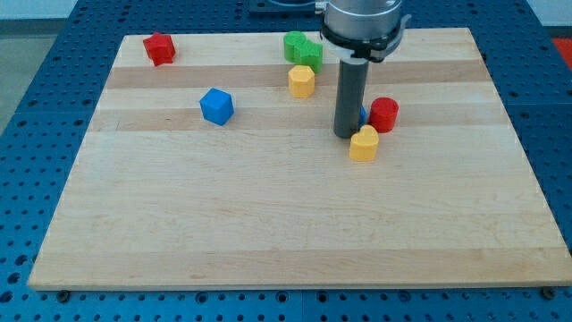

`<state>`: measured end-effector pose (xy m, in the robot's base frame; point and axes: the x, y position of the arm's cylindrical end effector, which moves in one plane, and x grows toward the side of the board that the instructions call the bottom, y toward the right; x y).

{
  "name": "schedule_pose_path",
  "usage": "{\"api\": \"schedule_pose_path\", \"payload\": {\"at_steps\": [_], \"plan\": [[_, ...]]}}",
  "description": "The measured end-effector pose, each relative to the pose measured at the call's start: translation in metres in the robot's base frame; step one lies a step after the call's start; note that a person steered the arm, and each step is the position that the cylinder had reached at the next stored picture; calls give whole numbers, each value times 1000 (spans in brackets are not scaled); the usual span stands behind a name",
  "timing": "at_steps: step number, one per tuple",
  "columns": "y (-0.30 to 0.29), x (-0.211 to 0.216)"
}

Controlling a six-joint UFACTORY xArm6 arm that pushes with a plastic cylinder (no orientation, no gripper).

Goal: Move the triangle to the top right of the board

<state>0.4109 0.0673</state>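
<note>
My tip (347, 135) rests on the board right of centre. A small sliver of a blue block (363, 116) shows just right of the rod, squeezed between the rod and a red cylinder (384, 114). Most of this blue block is hidden, so I cannot make out its shape. A yellow block (364, 143) lies just to the lower right of the tip, close to it. No block with a clear triangle shape shows in the view.
A yellow hexagonal block (302, 80) and a green block (302, 49) lie near the top centre. A blue cube (216, 105) sits left of centre. A red block (159, 48) is at the top left. The wooden board (268, 224) sits on a blue perforated table.
</note>
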Motion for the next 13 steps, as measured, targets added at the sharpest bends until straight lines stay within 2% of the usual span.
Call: {"api": "schedule_pose_path", "payload": {"at_steps": [1, 3, 7, 9, 11, 13], "plan": [[1, -22], [21, -36], [50, -92], [71, -105], [65, -106], [61, -128]]}}
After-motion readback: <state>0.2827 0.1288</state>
